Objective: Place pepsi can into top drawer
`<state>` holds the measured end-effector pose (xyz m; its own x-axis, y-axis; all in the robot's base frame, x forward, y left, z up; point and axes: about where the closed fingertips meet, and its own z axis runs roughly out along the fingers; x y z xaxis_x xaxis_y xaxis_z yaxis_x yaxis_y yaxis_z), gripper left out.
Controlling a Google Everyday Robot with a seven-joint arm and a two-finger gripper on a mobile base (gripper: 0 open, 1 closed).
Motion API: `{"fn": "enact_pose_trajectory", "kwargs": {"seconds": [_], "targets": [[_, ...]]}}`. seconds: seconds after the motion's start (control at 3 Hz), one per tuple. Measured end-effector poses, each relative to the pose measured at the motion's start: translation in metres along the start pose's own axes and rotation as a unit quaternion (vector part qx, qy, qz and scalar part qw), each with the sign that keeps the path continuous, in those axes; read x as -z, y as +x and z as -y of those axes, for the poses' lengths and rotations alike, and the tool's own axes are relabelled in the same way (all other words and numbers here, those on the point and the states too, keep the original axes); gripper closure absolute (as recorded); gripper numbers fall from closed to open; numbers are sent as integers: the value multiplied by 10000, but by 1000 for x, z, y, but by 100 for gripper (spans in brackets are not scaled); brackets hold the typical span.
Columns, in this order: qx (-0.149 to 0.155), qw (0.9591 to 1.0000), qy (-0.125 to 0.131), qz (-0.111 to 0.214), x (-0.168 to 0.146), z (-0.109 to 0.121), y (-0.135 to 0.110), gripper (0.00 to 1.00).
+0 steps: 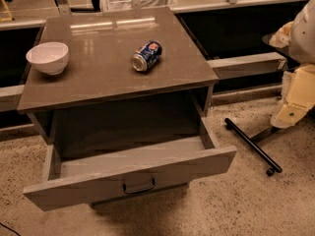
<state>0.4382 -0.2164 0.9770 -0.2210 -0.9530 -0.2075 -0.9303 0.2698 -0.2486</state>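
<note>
The pepsi can (146,55) is laid sideways on the surface (98,80), axis near-left to far-right, well left of the hand (294,102), which is open.

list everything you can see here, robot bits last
can: 1, dark blue, on its side on the cabinet top, right of centre
bowl: 1, white, upright near the top's left edge
cabinet: 1, grey, centre
drawer: 1, grey, top one, pulled open
handle: 1, dark, centre of the drawer front
bar: 1, black, on the floor right of the drawer
floor: speckled beige
arm: 1, white, right edge
gripper: 1, cream, low at the right edge, well apart from the can
</note>
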Motion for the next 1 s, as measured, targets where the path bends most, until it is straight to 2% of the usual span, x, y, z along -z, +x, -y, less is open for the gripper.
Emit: {"fn": "enact_pose_trajectory", "kwargs": {"seconds": [0.33,0.67,1.0], "targets": [[0,10000,0,0,0,0,0,0],[284,9995,112,43,-9,14,-4,0],[1007,9930,354,499,-47,45,-20,0]]}}
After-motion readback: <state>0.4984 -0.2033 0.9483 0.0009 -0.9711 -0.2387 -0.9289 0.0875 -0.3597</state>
